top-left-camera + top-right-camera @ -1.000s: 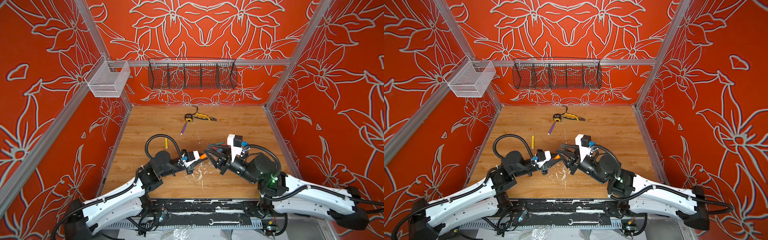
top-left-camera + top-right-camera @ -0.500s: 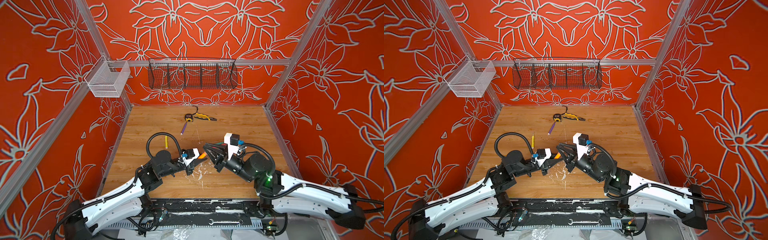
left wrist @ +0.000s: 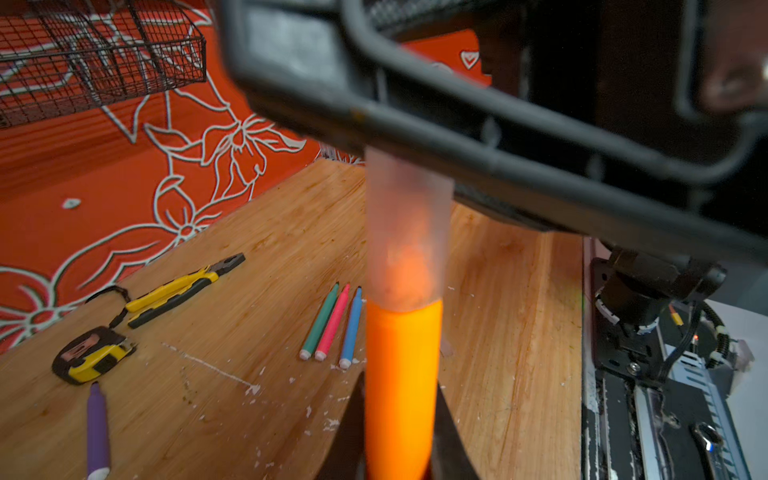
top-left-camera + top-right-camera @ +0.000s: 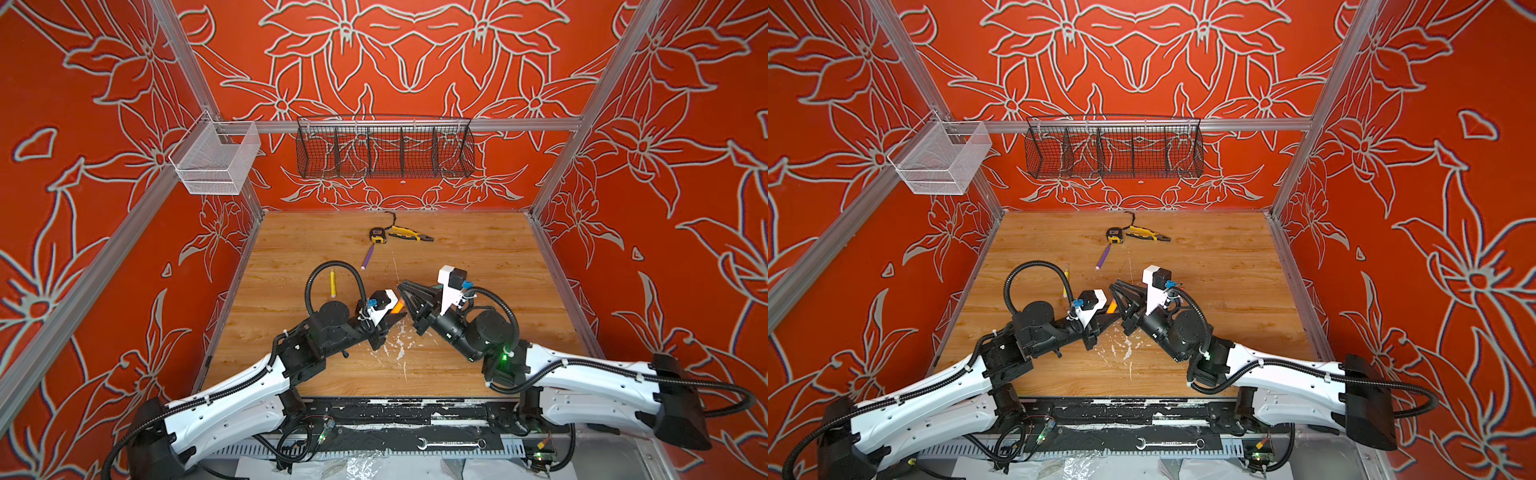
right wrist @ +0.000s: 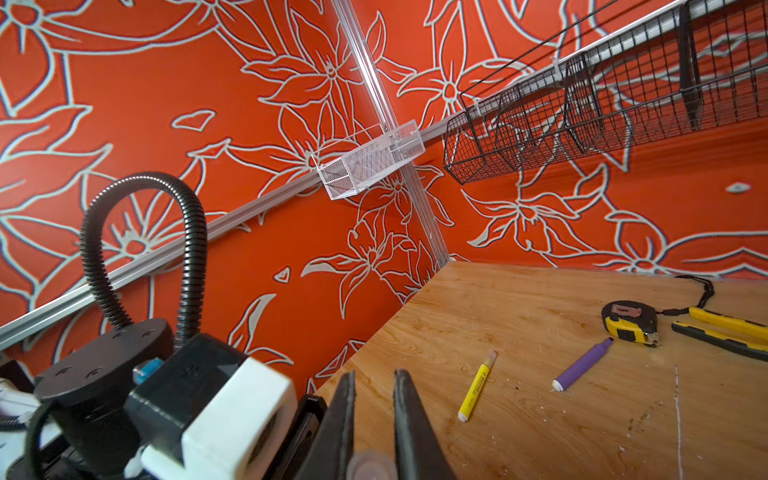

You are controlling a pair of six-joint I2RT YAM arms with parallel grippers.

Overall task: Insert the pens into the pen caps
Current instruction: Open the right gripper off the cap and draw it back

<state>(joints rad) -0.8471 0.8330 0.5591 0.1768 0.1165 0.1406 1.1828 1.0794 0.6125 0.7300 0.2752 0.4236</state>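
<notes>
Since a second ago the right arm has swung leftward, bringing the right fingers (image 4: 415, 296) up to the tip of the orange pen (image 4: 397, 307), which has shifted and tilted a little.

Farthest left we see a white mesh basket (image 4: 216, 166) hanging on the side rail; only its own mesh shows inside. Next, the left fingers (image 3: 350, 432) pinch the orange pen by its barrel, holding it above the surface (image 4: 478, 257). A clear cap (image 3: 407, 232) sits over the pen's tip, with orange showing faintly through it. We cannot tell how far on it is.

Beyond, on the surface, lie a yellow pen (image 4: 332, 283), a purple pen (image 4: 368, 257), a tape measure (image 4: 377, 235) and pliers (image 4: 411, 235). Above them a black wire basket (image 4: 384, 151), split into compartments, hangs on the back rail, and the wall's flower pattern shows through its wires.

The right fingers are pressed together on the cap, whose blurred end sits between them in the right wrist view.

A green pen (image 3: 320, 322), a pink pen (image 3: 332, 322) and a blue pen (image 3: 351, 326) lie side by side. We see them only in the left wrist view, since the right arm covers that spot in both top views. In a top view the left arm's cable half hides the yellow pen.
</notes>
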